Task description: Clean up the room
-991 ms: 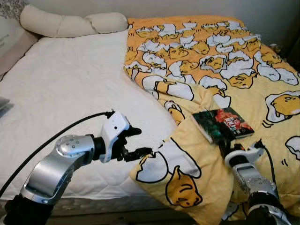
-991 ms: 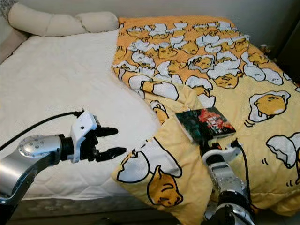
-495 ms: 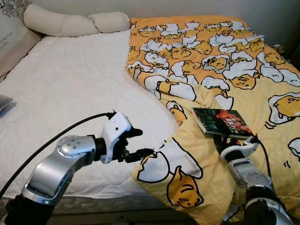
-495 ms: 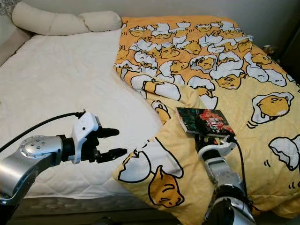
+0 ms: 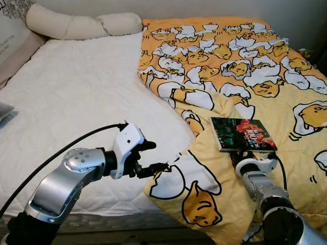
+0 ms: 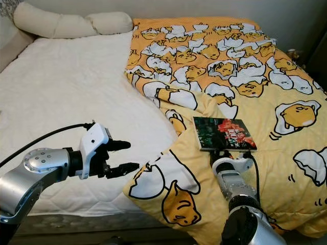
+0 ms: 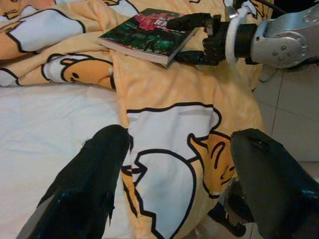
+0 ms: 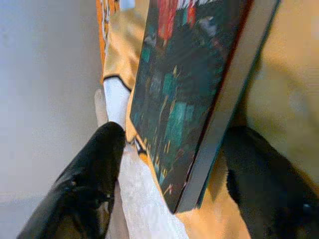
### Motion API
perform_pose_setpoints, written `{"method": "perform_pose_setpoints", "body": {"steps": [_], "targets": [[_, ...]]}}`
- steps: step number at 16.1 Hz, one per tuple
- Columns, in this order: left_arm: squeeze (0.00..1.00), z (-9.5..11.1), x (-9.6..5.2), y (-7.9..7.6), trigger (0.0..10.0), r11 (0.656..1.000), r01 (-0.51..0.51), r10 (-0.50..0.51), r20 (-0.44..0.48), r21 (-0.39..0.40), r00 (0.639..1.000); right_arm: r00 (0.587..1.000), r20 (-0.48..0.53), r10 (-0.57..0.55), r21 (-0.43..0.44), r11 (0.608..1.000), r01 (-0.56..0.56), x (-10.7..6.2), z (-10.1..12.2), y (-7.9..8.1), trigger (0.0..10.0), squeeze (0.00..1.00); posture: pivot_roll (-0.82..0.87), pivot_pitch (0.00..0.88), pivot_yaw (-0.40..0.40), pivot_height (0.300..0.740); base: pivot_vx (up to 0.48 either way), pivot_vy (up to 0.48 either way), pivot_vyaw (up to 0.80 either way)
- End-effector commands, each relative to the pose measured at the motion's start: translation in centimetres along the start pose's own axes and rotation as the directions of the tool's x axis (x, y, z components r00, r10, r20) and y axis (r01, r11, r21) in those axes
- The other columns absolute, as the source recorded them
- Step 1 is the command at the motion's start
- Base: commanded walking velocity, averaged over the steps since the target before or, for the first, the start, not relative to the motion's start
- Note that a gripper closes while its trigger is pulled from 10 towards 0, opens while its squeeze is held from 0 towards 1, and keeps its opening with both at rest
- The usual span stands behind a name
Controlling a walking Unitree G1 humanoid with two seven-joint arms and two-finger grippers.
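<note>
You are looking down on a bed with a white quilted mattress cover (image 5: 76, 97), a long cream bolster pillow (image 5: 76, 24) lying along its head end, and a yellow-and-orange blanket printed with white-and-yellow egg cartoon figures (image 5: 240, 66) spread over the robot's right half of the bed, its near corner folded back and hanging over the front edge. A paperback book with a dark green and red cover (image 5: 240, 134) lies on the blanket, beside the fold. Your right gripper (image 7: 192, 37) is at the book's near edge, with one black finger over the cover and the other below it; in the right wrist view the book's spine stands between the two fingers (image 8: 92, 174), so the pincer is still open around the book, which sits level just above the blanket. Your left gripper (image 5: 149, 155) is held out low over the mattress at the folded corner of the blanket; its two black fingers (image 7: 89, 184) are spread wide apart with nothing between them, their tips just beside the white egg print at the blanket's edge. A black cable (image 5: 56, 150) loops from the left wrist back along the silver arm.
</note>
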State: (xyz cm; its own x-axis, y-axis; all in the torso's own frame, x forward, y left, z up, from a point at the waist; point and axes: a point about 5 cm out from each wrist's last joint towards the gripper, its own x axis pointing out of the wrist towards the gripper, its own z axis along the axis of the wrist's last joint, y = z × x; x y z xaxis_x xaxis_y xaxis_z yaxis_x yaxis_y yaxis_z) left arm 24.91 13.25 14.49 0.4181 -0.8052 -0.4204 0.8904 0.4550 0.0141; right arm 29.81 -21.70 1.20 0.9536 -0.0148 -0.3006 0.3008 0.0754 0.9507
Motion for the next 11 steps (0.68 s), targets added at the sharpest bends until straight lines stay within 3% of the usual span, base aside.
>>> {"method": "perform_pose_setpoints", "body": {"steps": [1,11], "targets": [[0.0,0.34,-0.04,-0.21,10.0,1.0,0.011,-0.011,0.004,0.021,1.0,0.999,0.037,0.018,0.022,1.0,-0.018,0.15,0.4,0.37,0.0,0.0,0.11,0.0,0.061,0.74,0.0,0.0,0.0],[0.0,0.35,0.21,-0.28,10.0,1.0,0.025,-0.025,0.002,0.017,1.0,0.998,0.063,0.032,0.035,0.999,-0.034,-0.03,0.67,0.06,0.0,0.0,0.11,0.0,0.068,0.74,0.0,0.0,0.0]]}}
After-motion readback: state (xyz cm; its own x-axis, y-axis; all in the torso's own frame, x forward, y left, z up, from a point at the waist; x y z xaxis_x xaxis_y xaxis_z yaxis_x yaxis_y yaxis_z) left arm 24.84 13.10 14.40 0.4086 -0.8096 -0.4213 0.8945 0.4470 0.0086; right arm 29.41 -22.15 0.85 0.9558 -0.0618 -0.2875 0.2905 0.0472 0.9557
